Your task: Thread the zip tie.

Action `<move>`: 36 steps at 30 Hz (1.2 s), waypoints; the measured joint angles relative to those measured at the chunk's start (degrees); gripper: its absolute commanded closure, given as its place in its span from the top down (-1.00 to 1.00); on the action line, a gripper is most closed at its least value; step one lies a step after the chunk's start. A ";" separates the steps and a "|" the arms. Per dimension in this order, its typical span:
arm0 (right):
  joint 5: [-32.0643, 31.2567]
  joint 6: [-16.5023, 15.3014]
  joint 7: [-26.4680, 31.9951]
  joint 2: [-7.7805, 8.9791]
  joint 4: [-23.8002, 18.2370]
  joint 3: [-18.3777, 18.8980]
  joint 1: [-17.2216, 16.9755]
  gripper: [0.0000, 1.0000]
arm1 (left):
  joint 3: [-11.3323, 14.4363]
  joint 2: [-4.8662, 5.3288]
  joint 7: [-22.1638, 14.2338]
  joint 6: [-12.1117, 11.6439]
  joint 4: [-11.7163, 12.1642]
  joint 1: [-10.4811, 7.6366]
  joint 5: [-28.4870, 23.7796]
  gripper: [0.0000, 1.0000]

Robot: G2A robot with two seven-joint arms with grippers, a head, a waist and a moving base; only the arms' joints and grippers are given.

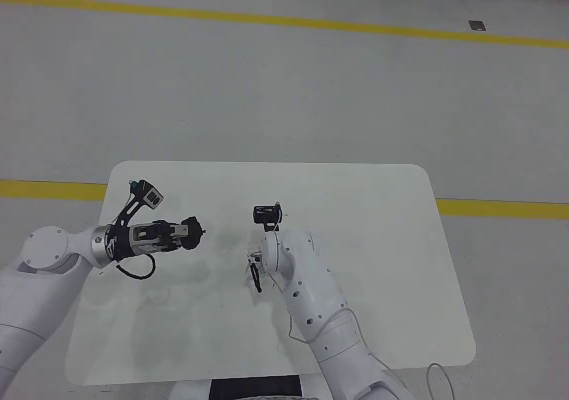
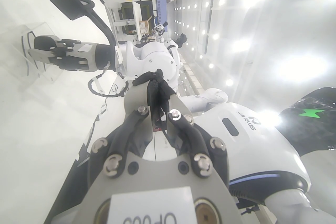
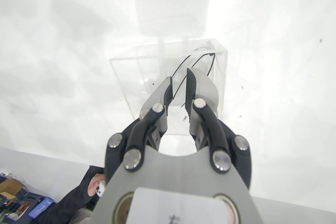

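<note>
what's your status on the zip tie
Left gripper shut, above the table. Right gripper open, down in the box, a zip tie between its jaws, not gripped. Box walls crowd it.

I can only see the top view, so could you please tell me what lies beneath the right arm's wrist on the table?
Observer: The right gripper points down into a clear box, and thin black zip ties lie inside it.
Operator: Thank you. Is the gripper clamped on one of them?
Observer: No. Its fingers stand slightly apart, and one tie runs loosely through the gap between them.
</note>
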 measured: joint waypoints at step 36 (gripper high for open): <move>0.00 0.00 -1.18 1.47 1.08 -2.96 1.28 -0.62 | 0.00 0.00 0.00 0.00 0.00 0.00 0.00 -1.00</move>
